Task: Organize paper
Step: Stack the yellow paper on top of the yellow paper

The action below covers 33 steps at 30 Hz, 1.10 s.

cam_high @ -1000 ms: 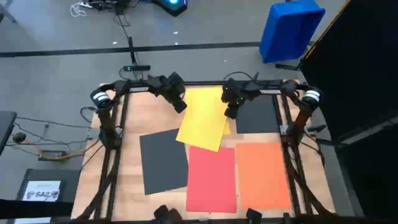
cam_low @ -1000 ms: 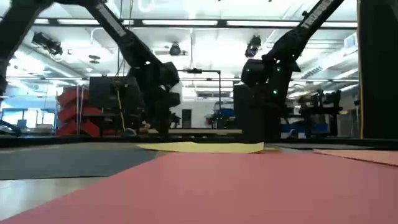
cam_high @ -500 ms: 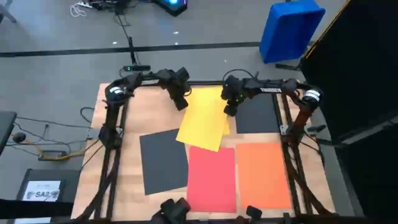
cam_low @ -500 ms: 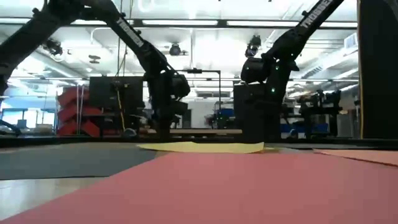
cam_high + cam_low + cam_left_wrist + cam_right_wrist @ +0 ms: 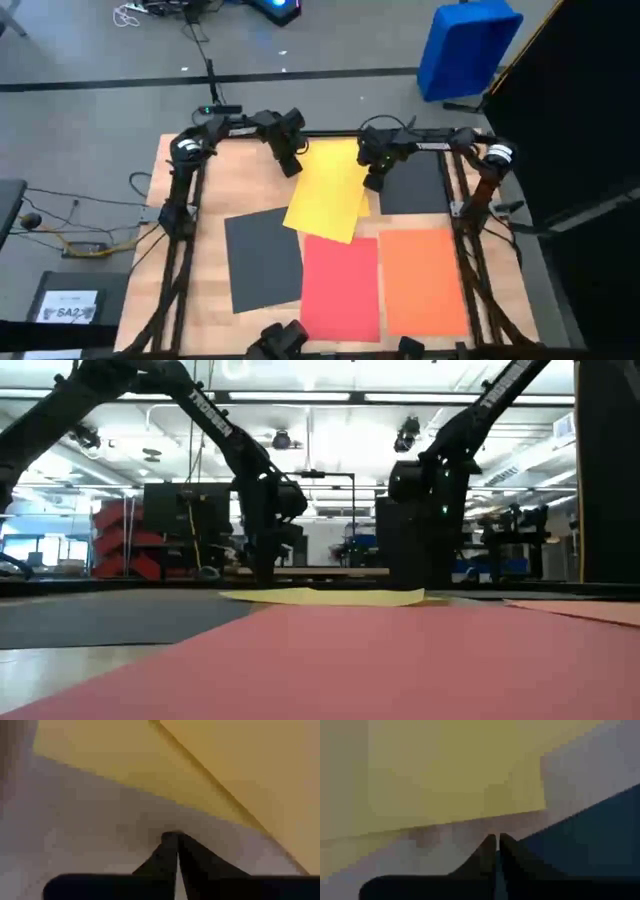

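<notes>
The paper lies flat on the wooden table (image 5: 215, 185). A yellow sheet (image 5: 330, 190) sits askew at the far middle, its near corner over the far edge of a red sheet (image 5: 340, 288). A dark grey sheet (image 5: 262, 258) lies at the left, an orange one (image 5: 422, 280) at the right and another dark sheet (image 5: 412, 185) at the far right. My left gripper (image 5: 176, 837) points down, shut, over bare table just off the yellow sheet's far left edge (image 5: 215, 802). My right gripper (image 5: 497, 837) points down, shut, between the yellow sheet's right edge (image 5: 470, 817) and the dark sheet (image 5: 580, 835). My left gripper has its shut fingertips (image 5: 170, 842) close over the bare table beside the yellow sheet; I cannot tell whether they touch it. My right gripper has its shut fingertips (image 5: 492, 842) close over the table at the dark sheet's edge; whether they touch either one does not show.
A blue bin (image 5: 468, 45) stands on the floor beyond the table's far right corner. A dark box with a white label (image 5: 68, 305) sits on the floor at the left. Black frame rails (image 5: 180, 230) run along both table sides, and a black panel (image 5: 580, 110) rises at the right.
My left gripper has shifted a little toward the yellow sheet and tipped more steeply down, staying shut. The sheets have not moved.
</notes>
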Tool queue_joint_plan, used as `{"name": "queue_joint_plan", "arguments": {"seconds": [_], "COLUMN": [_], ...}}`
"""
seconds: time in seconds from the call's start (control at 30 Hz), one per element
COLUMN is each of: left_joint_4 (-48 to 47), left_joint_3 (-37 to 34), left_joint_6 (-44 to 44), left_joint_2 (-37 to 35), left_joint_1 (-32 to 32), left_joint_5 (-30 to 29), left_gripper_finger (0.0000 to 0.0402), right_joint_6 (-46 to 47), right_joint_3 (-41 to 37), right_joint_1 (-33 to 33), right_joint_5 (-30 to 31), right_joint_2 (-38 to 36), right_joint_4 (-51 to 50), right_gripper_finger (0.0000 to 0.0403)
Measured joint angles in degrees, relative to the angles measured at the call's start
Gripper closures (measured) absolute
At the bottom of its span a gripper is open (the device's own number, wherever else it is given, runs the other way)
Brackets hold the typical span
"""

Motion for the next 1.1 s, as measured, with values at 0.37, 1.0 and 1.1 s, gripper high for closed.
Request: {"name": "queue_joint_plan", "arguments": {"seconds": [0.37, 1.0, 1.1], "left_joint_4": [1.20, 0.78, 0.07], "left_joint_3": [-0.11, -0.08, -0.31], "left_joint_6": [-1.50, -0.41, -1.04], "left_joint_2": [0.02, -1.21, -3.67], "left_joint_1": [-0.36, 0.41, 1.87], "left_joint_5": [0.47, -2.95, -4.13], "left_gripper_finger": [0.0402, 0.0402, 0.0402], "right_joint_6": [0.28, -1.54, -1.20], "right_joint_3": [9.99, 10.95, 10.95], "right_joint_1": [-1.76, -4.86, -2.44], "right_joint_5": [1.09, 3.97, 2.19], "right_joint_2": [5.91, -1.03, -5.22], "right_joint_4": [-2.92, -3.42, -4.31], "right_gripper_finger": [0.0403, 0.0403, 0.0403]}}
